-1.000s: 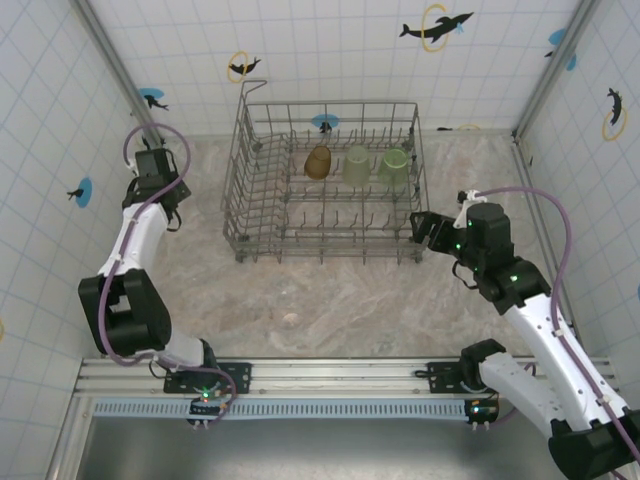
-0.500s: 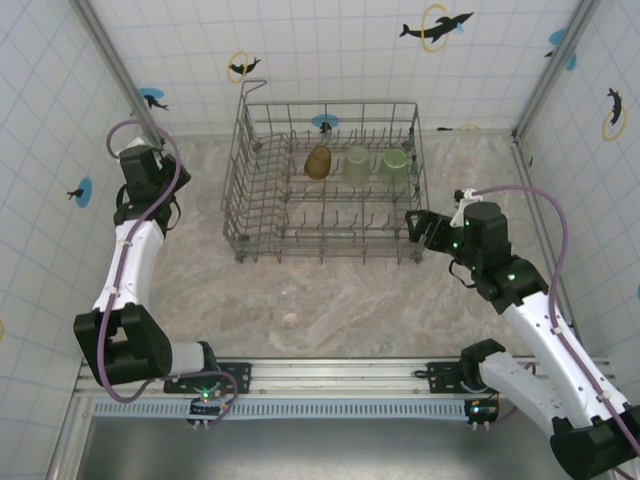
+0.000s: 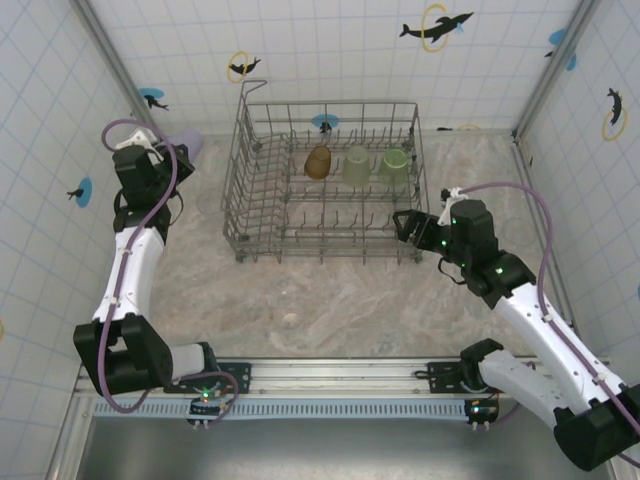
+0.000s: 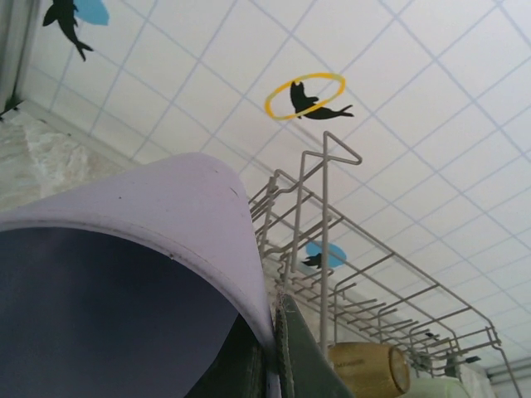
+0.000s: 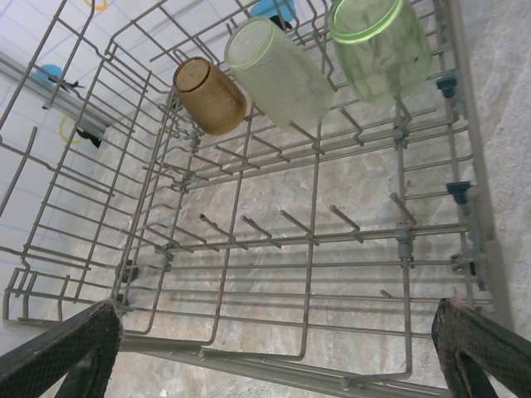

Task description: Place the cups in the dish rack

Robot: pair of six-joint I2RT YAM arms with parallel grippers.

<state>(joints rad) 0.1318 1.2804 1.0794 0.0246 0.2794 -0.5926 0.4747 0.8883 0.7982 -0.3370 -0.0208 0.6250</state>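
Note:
The grey wire dish rack (image 3: 325, 180) stands at the back middle of the table. In its far row lie an amber-brown cup (image 3: 318, 161) and two pale green cups (image 3: 357, 163) (image 3: 396, 168). My left gripper (image 3: 165, 150) is raised left of the rack, shut on the rim wall of a lavender cup (image 3: 187, 144). In the left wrist view the lavender cup (image 4: 124, 249) is pinched at my left gripper (image 4: 272, 348), with the rack (image 4: 373, 274) beyond. My right gripper (image 3: 405, 225) stands open at the rack's near right corner. In the right wrist view my right gripper (image 5: 274, 356) holds nothing; the cups (image 5: 209, 95) (image 5: 278, 70) (image 5: 382, 46) lie ahead.
Tiled walls with fish stickers close in the left, back and right sides. A marbled tabletop (image 3: 330, 300) lies between the rack and the arm bases. The rack's near rows of tines (image 5: 282, 228) hold nothing.
My left arm has swung up and back, bringing the lavender cup into sight left of the rack. My right gripper has slid left toward the rack's near right corner, still open.

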